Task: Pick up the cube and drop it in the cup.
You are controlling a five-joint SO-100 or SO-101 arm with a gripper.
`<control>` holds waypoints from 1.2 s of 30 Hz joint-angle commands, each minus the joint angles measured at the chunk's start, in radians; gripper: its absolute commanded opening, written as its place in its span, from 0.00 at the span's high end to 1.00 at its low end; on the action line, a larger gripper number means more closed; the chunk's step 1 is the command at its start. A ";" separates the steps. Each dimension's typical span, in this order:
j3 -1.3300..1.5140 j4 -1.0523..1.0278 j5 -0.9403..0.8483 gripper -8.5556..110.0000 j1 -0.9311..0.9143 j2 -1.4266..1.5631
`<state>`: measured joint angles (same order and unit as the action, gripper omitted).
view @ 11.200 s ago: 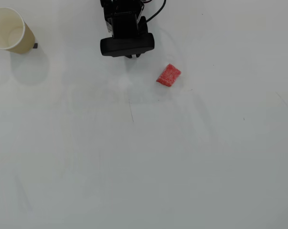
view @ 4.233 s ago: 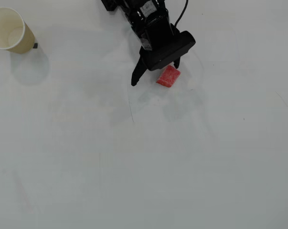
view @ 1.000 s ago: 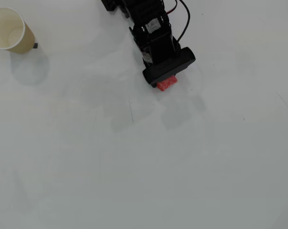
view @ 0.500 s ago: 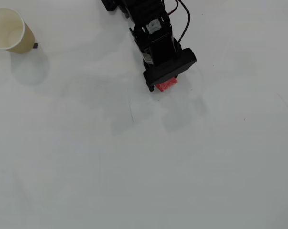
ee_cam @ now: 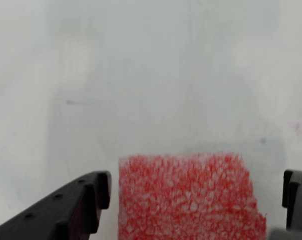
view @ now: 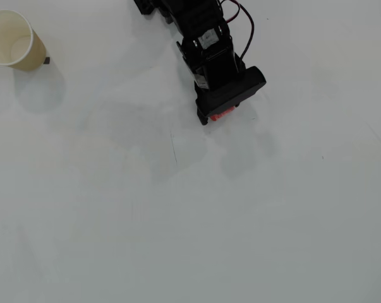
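Observation:
Only a thin red edge of the cube shows in the overhead view, peeking out from under the black gripper head near the top centre. My gripper stands over it, fingertips showing past the wrist camera. The wrist view shows the speckled red cube filling the space between the two black fingers, with my gripper part open around it and narrow slivers of table showing at the tips. The cream paper cup stands upright at the far top left, well away from the gripper.
A white table with faint smudges and a thin dark line left of the gripper. A small dark mark sits by the cup's base. The arm and its cables come in from the top edge.
The gripper, wide open beside the cube seconds ago, has come over it and partly closed. In the last second the head and cube shifted slightly down-right, and the shadow slid further from the gripper.

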<state>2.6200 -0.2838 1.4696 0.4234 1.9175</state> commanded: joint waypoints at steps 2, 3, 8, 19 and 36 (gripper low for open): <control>-0.118 0.037 -0.018 0.68 0.012 0.002; -0.120 0.037 -0.018 0.68 0.012 -0.002; -0.118 0.038 -0.018 0.70 0.014 -0.005; -0.098 -0.028 -0.018 0.76 -0.006 0.000; -0.012 -0.071 -0.018 0.79 -0.026 0.089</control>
<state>2.6200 -0.3543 1.4696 0.4050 1.9236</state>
